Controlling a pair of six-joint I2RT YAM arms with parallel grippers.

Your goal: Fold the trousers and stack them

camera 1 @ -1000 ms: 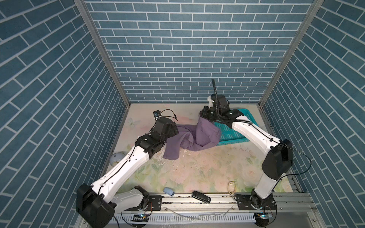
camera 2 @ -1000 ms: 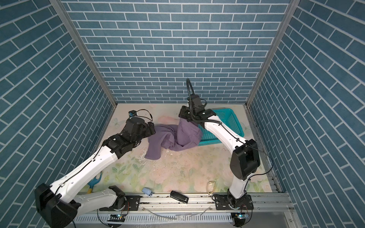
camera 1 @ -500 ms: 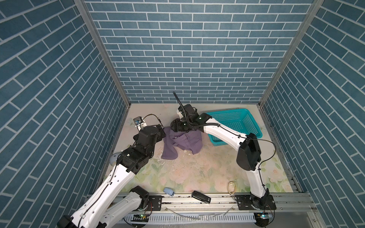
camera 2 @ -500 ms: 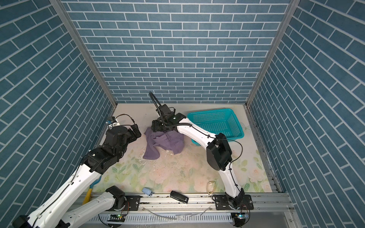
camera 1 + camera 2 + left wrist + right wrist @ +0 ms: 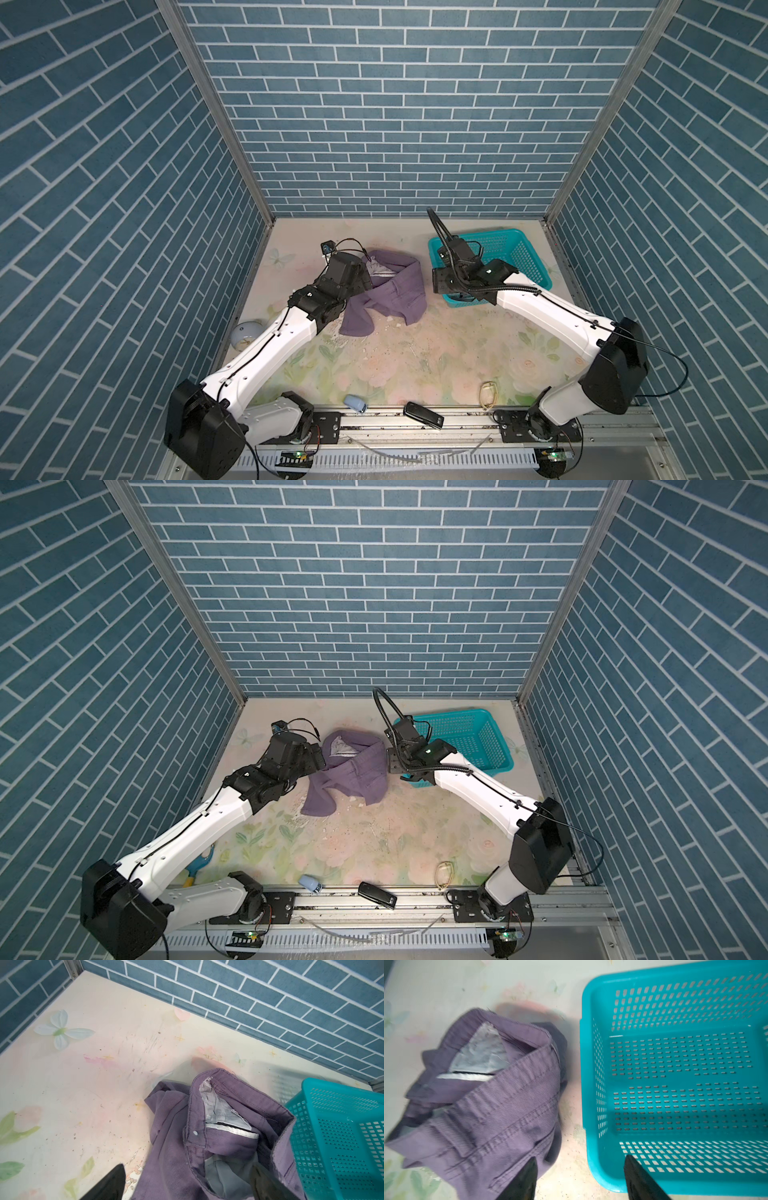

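Having let go, the right gripper (image 5: 580, 1158) is hanging by the basket (image 5: 534, 266), fingers (image 5: 527, 1178) spread and empty. The left gripper (image 5: 366, 277) is gaping wide above the trousers (image 5: 395, 293), which are lying heaped just beside the basket, toward the left arm (image 5: 274, 345). Only the left wrist view is showing their pale button (image 5: 195, 1132), only both top views a black gadget (image 5: 423, 414) well in front of the basket.

trousers (image 5: 395, 291) on table (image 5: 415, 357), just L of basket (image 5: 534, 262)
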